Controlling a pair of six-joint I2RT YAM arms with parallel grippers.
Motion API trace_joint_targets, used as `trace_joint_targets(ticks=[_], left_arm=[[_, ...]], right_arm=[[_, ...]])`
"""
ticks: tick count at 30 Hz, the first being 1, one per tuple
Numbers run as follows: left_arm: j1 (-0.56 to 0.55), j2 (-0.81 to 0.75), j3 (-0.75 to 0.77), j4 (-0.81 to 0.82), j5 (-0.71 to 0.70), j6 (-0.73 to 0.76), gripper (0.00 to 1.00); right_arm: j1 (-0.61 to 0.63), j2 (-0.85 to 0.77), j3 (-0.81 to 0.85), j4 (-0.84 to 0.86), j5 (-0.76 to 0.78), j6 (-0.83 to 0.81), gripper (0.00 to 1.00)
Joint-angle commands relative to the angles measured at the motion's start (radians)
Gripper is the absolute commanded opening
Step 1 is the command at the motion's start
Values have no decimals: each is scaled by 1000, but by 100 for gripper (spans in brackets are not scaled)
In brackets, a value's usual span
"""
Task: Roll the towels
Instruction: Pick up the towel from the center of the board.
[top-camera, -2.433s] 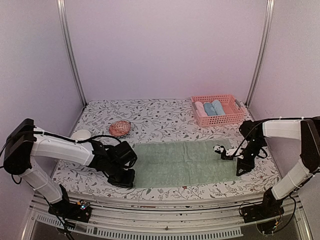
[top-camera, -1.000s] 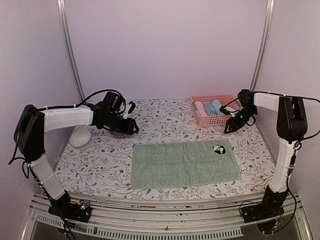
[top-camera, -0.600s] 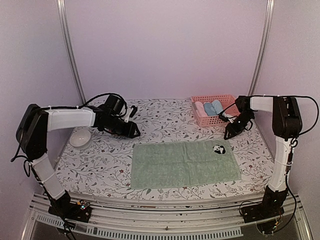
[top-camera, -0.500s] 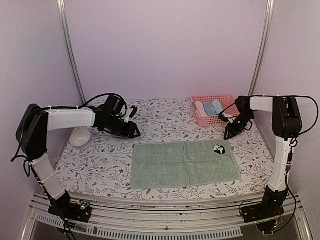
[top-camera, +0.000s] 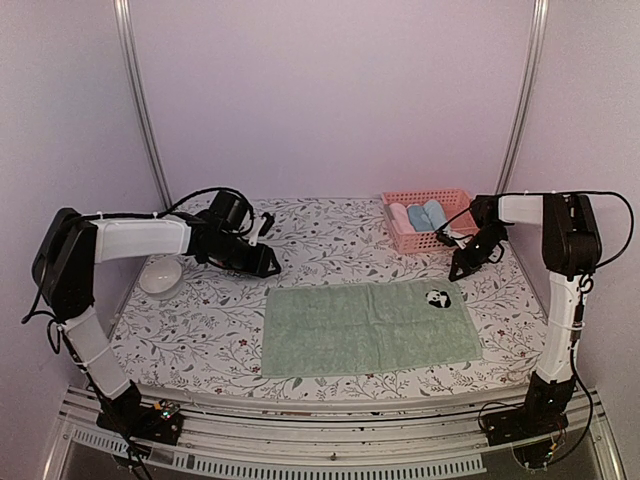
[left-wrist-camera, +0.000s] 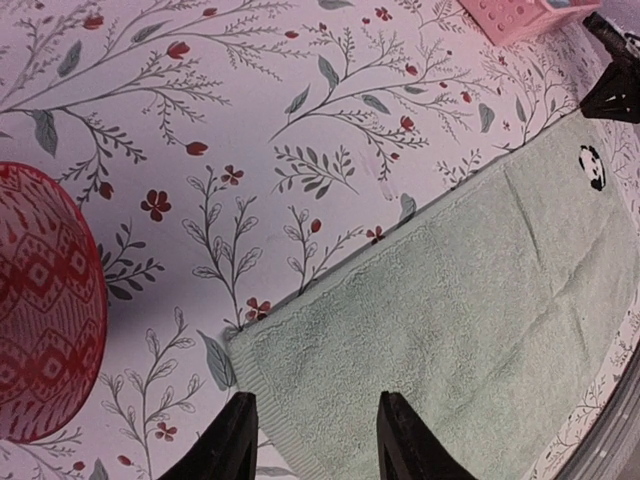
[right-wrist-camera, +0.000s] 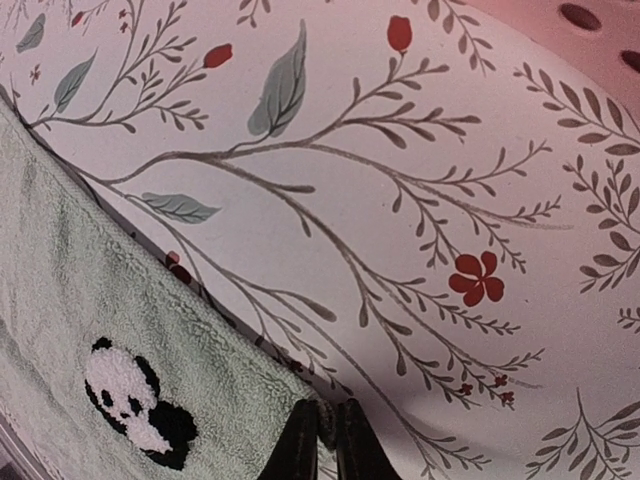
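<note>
1 pale green towel (top-camera: 370, 325) lies flat and fully spread on the flowered table (top-camera: 330, 240), long side running left to right, its panda print (top-camera: 437, 297) near the far right corner; 3 rolled cloths (top-camera: 420, 217) sit in the pink basket (top-camera: 432, 243) beyond that corner, so this 1 looks to be the towel left to roll. The left gripper (left-wrist-camera: 315, 445) hangs with its jaws moderately apart and nothing between them, just over the towel's far left corner, beside a red patterned round thing (left-wrist-camera: 40, 320); the right gripper (right-wrist-camera: 325, 440) has its jaws pinched nearly together right at the far right corner, and whether any cloth is caught between them I cannot tell. The step in hand seems to be taking hold of the far edge to start the roll; to do it well, both grippers should catch that edge at matching depth, low enough to pinch terry and not merely skim it; the first turn should be tight and square to the short sides, or the roll will cone; the left arm should avoid the red thing and the white bowl (top-camera: 160, 277).
</note>
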Motion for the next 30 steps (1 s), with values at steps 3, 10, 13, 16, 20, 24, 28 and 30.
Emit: trace_joint_targets(ticks=[3, 10, 13, 16, 20, 24, 28, 30], left_arm=[[10, 13, -31, 24, -23, -25, 44], [37, 54, -61, 55, -17, -77, 45], [50, 69, -62, 61, -29, -95, 45], [58, 86, -55, 66, -29, -98, 41], [59, 127, -31, 54, 34, -90, 36], [59, 152, -24, 45, 39, -91, 33], [58, 161, -16, 50, 25, -95, 30], [58, 174, -1, 44, 12, -96, 29]], right_arm=[[-2, 9, 9, -14, -15, -2, 4], [-2, -16, 20, 50, 47, 42, 3], [-2, -8, 26, 46, 42, 41, 3], [0, -5, 27, 42, 29, 39, 3], [0, 1, 33, 36, 19, 40, 3], [1, 2, 38, 31, 12, 38, 3], [4, 7, 38, 30, 8, 37, 3], [6, 8, 38, 28, 6, 36, 3]])
